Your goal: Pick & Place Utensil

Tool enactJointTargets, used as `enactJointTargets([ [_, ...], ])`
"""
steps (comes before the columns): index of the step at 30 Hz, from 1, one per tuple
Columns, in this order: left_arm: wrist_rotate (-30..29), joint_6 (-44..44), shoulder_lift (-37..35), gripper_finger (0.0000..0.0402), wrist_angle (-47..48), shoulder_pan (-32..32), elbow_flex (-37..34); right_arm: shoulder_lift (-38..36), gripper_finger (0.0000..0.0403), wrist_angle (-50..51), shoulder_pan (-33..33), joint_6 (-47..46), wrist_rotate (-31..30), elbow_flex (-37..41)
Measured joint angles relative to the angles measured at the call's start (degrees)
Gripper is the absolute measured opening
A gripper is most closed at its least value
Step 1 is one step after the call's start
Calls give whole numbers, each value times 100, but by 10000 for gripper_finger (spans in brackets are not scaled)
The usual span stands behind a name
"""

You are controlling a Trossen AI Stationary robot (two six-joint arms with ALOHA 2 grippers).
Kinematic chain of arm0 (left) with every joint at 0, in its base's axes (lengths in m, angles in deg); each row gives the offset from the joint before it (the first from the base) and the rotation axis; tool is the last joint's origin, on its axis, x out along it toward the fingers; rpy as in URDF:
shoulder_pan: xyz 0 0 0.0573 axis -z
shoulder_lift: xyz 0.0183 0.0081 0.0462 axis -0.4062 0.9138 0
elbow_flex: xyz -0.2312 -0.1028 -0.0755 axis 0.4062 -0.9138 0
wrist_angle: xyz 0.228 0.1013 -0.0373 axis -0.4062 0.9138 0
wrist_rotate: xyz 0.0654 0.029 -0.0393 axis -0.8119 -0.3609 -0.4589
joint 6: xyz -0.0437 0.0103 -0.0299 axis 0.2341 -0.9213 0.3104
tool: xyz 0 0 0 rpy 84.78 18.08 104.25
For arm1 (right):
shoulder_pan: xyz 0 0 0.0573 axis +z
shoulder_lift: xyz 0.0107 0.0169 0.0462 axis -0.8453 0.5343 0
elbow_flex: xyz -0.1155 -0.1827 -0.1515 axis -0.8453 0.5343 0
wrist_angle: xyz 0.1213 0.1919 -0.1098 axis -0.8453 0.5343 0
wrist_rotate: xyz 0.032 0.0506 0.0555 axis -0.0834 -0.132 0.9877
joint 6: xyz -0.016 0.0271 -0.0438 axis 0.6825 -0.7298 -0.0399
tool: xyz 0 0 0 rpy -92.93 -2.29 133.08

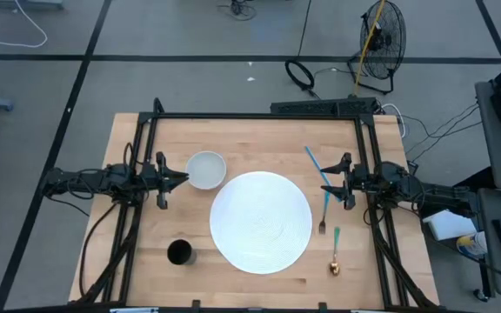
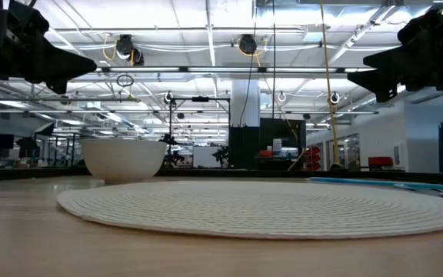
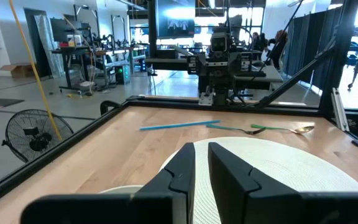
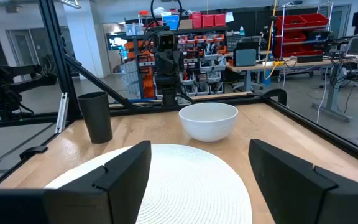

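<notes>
Three utensils lie flat on the wood to the right of the white round placemat [image 1: 261, 221]: a blue straw [image 1: 313, 161], a teal-handled fork [image 1: 324, 209] and a gold spoon with a teal handle [image 1: 335, 252]. The left wrist view shows all three across the table: the blue one [image 3: 179, 125], the fork [image 3: 238, 129] and the spoon [image 3: 291, 129]. My right gripper [image 1: 324, 187] hovers open above the blue utensil and the fork, raised off the table [image 2: 352, 75]. My left gripper [image 1: 181, 180] is shut and hangs in the air beside the white bowl [image 1: 205, 169].
The white bowl [image 4: 208, 120] stands at the placemat's far left edge. A black cup [image 1: 179, 252] stands near the left front corner [image 4: 96, 116]. A black frame [image 1: 259, 115] runs along the table's far side and both arm bases. Bare wood lies along the near edge.
</notes>
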State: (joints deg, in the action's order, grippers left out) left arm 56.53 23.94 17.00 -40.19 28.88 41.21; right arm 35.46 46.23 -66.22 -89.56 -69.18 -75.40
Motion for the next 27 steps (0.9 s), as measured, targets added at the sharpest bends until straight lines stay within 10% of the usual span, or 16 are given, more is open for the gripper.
enactJointTargets([
  [27,2,383,0,51,-78,-1,0,1,267,0,0,0,-1,1],
])
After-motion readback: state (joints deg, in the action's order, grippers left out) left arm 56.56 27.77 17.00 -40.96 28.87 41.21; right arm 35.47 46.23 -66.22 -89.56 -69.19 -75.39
